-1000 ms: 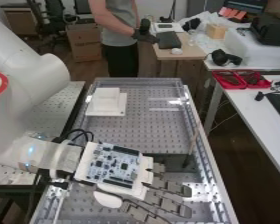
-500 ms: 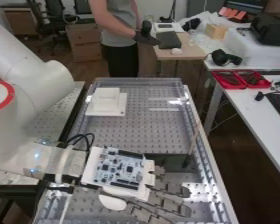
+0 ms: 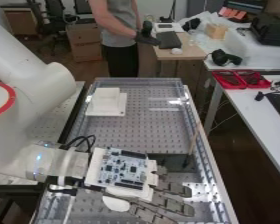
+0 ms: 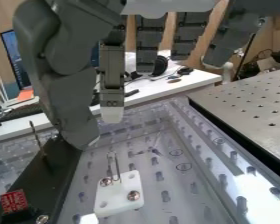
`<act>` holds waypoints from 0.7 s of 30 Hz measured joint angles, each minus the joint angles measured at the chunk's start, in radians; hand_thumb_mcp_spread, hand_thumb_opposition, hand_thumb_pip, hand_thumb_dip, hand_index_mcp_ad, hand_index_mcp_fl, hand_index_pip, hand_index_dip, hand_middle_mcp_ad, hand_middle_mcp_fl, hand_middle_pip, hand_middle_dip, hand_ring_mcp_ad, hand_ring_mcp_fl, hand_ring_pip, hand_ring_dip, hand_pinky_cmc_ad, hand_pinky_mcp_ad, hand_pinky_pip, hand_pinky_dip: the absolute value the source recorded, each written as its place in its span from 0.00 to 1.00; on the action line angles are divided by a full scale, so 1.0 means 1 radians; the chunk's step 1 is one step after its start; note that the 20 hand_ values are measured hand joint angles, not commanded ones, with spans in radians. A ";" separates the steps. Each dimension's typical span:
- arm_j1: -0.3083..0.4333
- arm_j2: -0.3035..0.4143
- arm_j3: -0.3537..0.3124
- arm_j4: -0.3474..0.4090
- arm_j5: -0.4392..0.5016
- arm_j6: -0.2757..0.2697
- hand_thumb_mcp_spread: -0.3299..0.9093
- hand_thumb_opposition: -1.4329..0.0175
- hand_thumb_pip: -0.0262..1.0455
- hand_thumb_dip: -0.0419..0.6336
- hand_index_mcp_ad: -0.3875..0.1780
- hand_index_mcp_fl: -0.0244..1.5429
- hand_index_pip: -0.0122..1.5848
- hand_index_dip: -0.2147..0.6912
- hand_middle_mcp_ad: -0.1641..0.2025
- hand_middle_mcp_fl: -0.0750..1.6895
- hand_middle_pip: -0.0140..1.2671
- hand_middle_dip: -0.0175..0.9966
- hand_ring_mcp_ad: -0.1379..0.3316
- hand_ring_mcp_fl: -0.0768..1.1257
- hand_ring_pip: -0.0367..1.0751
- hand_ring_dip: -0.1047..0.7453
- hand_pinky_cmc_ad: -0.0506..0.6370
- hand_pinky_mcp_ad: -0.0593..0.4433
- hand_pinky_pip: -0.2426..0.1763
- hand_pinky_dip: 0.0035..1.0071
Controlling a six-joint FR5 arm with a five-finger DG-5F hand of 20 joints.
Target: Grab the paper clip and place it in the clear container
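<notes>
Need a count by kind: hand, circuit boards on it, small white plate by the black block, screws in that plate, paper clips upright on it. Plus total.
Hand: 1
Circuit board: 1
White plate: 1
Screws: 2
Paper clip: 1
Total: 6
</notes>
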 joint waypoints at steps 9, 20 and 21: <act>-0.003 -0.011 0.012 -0.009 -0.011 -0.020 0.66 0.41 0.54 0.48 0.39 0.14 0.82 0.42 0.44 0.10 0.12 0.18 0.51 0.08 0.11 0.17 0.52 0.44 0.43 0.19; -0.009 -0.024 0.019 -0.009 -0.016 -0.028 0.67 0.41 0.55 0.48 0.39 0.16 0.83 0.42 0.44 0.10 0.12 0.19 0.51 0.08 0.11 0.17 0.52 0.44 0.44 0.19; -0.009 -0.026 0.020 -0.010 -0.017 -0.028 0.67 0.41 0.55 0.48 0.39 0.16 0.83 0.42 0.44 0.10 0.12 0.19 0.51 0.08 0.11 0.17 0.52 0.45 0.44 0.19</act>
